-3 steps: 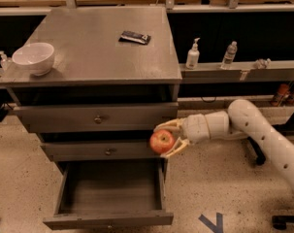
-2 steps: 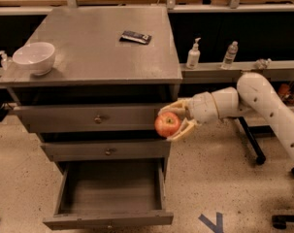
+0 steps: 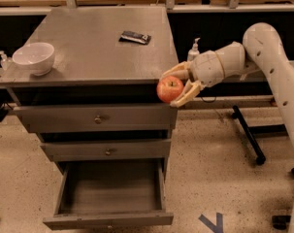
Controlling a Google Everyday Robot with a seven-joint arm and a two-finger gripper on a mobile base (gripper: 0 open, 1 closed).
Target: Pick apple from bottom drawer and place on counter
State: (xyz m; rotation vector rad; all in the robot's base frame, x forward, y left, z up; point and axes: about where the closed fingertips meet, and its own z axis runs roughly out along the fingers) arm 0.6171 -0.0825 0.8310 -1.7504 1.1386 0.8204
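Observation:
My gripper (image 3: 173, 88) is shut on the red apple (image 3: 169, 89), with one pale finger above it and one below. It holds the apple in the air at the right front corner of the cabinet, level with the edge of the counter (image 3: 88, 47). The white arm reaches in from the right. The bottom drawer (image 3: 110, 193) is pulled open below and shows nothing inside. The two shallower drawers above it are slightly open.
A white bowl (image 3: 34, 57) sits at the counter's left front corner. A dark flat packet (image 3: 135, 37) lies near its back right. Pump bottles stand on a ledge at the right (image 3: 194, 48) and left (image 3: 2, 60). A black stand leg (image 3: 248, 135) lies on the floor.
The gripper has risen with the apple, from in front of the middle drawer up to the level of the counter's edge. The arm has lifted with it.

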